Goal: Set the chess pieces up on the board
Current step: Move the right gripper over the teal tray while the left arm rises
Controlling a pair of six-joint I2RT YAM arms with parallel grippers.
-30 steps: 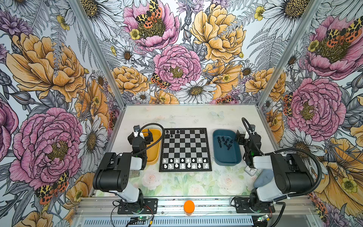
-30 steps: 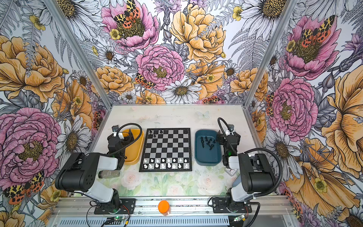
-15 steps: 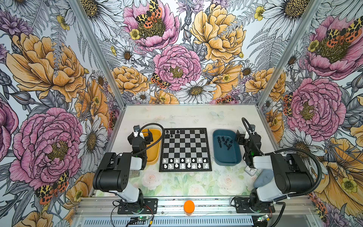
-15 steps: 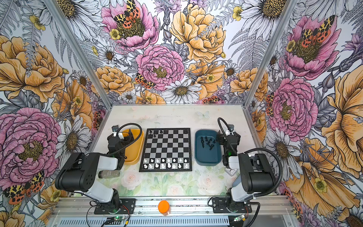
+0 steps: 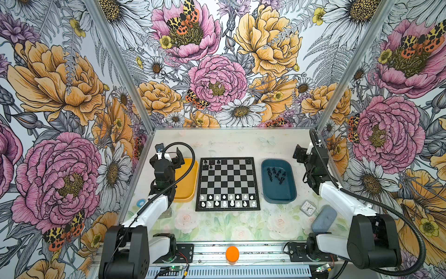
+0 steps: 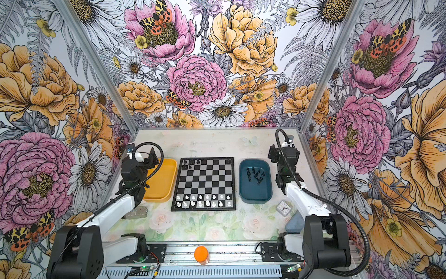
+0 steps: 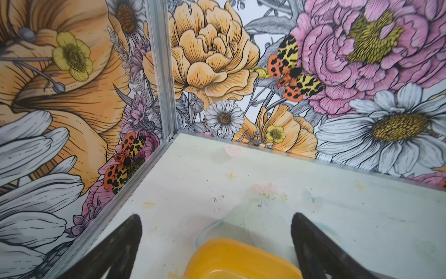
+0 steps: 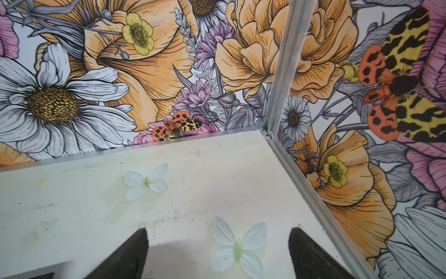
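Note:
The board [image 5: 228, 184] [image 6: 204, 184] lies flat mid-table in both top views. Several black chess pieces [image 5: 211, 163] stand at its far left corner and one at the far right corner [image 5: 247, 161]. More black chess pieces [image 5: 276, 174] [image 6: 255, 175] lie loose in a dark blue tray [image 5: 277, 200]. White chessmen [image 5: 226, 200] fill the two near rows. My left gripper [image 5: 171, 157] [image 7: 216, 215] hangs open and empty over the far end of a yellow tray [image 7: 241, 258]. My right gripper [image 5: 303, 154] [image 8: 218, 229] is open and empty, beyond the blue tray near the right wall.
The yellow tray [image 5: 185, 184] sits left of the board. A small white clock [image 5: 308, 208] and a grey-blue pad [image 5: 323, 218] lie near the right arm. An orange knob [image 5: 232, 253] sits on the front rail. Walls close in on three sides.

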